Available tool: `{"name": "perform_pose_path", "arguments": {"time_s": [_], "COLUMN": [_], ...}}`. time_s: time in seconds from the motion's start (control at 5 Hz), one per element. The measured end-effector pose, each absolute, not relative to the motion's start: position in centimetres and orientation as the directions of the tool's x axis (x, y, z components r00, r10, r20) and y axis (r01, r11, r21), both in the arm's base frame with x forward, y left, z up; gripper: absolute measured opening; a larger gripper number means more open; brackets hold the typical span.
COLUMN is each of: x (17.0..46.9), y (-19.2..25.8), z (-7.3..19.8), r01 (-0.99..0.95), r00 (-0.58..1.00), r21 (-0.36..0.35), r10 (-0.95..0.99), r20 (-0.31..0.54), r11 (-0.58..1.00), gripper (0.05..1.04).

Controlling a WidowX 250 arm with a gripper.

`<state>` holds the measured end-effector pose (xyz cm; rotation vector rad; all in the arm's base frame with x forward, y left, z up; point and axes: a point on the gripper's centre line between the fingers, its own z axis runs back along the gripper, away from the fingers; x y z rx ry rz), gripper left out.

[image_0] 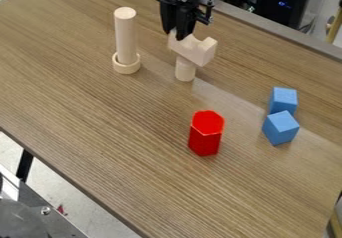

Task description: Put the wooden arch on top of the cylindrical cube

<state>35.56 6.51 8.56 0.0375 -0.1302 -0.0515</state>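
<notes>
The black gripper (179, 34) hangs at the top centre, shut on the left end of the pale wooden arch (198, 50). The arch has its notch facing up and slants down to the right. Directly below it stands a short, upright wooden cylinder (186, 70), its top hidden by the arch. Whether the two touch, I cannot tell for certain.
A tall wooden rod (125, 36) stands in a wooden ring (126, 64) left of the gripper. A red hexagonal block (206, 133) is nearer the front. Two blue cubes, one behind (283, 100) and one in front (280, 128), sit at the right.
</notes>
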Motion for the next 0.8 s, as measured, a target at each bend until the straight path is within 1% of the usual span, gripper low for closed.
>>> {"name": "perform_pose_path", "arguments": {"time_s": [0.2, 0.4, 0.8], "x": [35.75, 35.91, 35.88], "y": [6.60, 6.50, 6.55], "z": [8.10, 8.12, 8.12], "r01": [0.045, 0.044, 0.031], "r00": [0.990, 0.989, 0.990], "r21": [0.044, 0.048, 0.052], "r10": [-0.050, -0.051, -0.038], "r20": [0.130, 0.138, 0.136], "r11": [0.998, 0.998, 0.998], "gripper": [0.260, 0.319, 0.926]}}
